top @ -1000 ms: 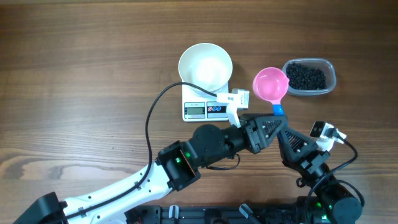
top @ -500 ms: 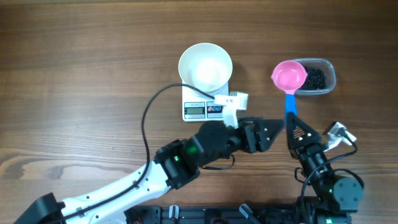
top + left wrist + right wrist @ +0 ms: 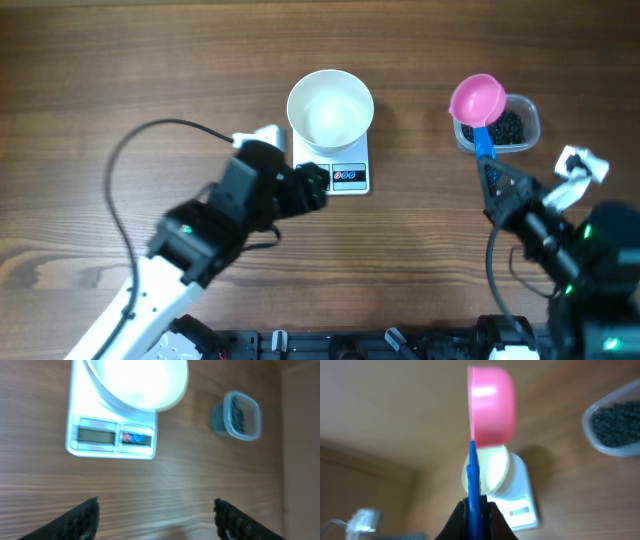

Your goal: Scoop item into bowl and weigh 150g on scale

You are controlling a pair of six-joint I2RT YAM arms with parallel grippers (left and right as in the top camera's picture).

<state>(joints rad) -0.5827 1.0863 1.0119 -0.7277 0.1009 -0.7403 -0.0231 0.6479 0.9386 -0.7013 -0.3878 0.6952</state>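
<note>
Left hand (image 3: 156,511) withdrew, wide | right hand (image 3: 478,518) grips scoop (image 3: 492,405) (pink) | wood table (image 3: 100,80)

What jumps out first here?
The pink scoop, gripped by its blue handle in the right gripper, hangs empty over the left end of the clear tub of black beads at the table's right. At centre, the white bowl stands empty on the scale, with the left gripper open at the scale's front.
</note>
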